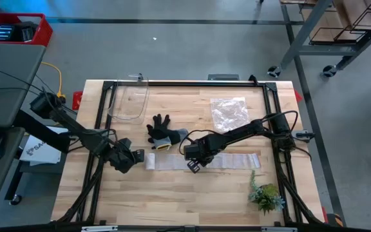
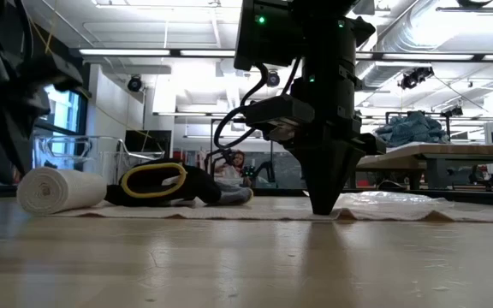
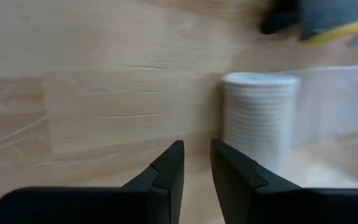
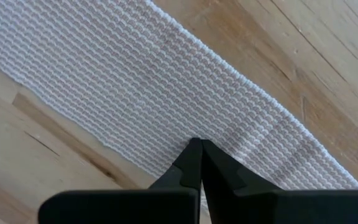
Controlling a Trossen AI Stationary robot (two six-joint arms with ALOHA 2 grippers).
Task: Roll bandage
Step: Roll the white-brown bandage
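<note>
Light wooden worktop (image 1: 172, 193) in a workshop, other benches and ceiling lights behind in the low view. Right gripper (image 1: 192, 165) points down on the flat stretch of the bandage (image 1: 201, 161), fingers clenched together with their tips pressed on the white weave – the right wrist view shows the tips (image 4: 197, 149) meeting on the cloth near its edge; cannot tell if any cloth is pinched. Left gripper (image 1: 137, 156) sits low just beside the rolled end of the bandage (image 3: 257, 118), fingers almost closed with a thin gap, nothing between them. Bandage lies across the middle of the worktop – roll at its left end, unrolled strip running right, under the right gripper and past it. Black-and-grey glove (image 1: 163, 134) with a yellow cuff lies just behind the roll. Further back, a clear plastic container (image 1: 129, 102) and a crinkly clear bag (image 1: 229, 113). Small green plant sprig (image 1: 265, 195) near the front right corner.
</note>
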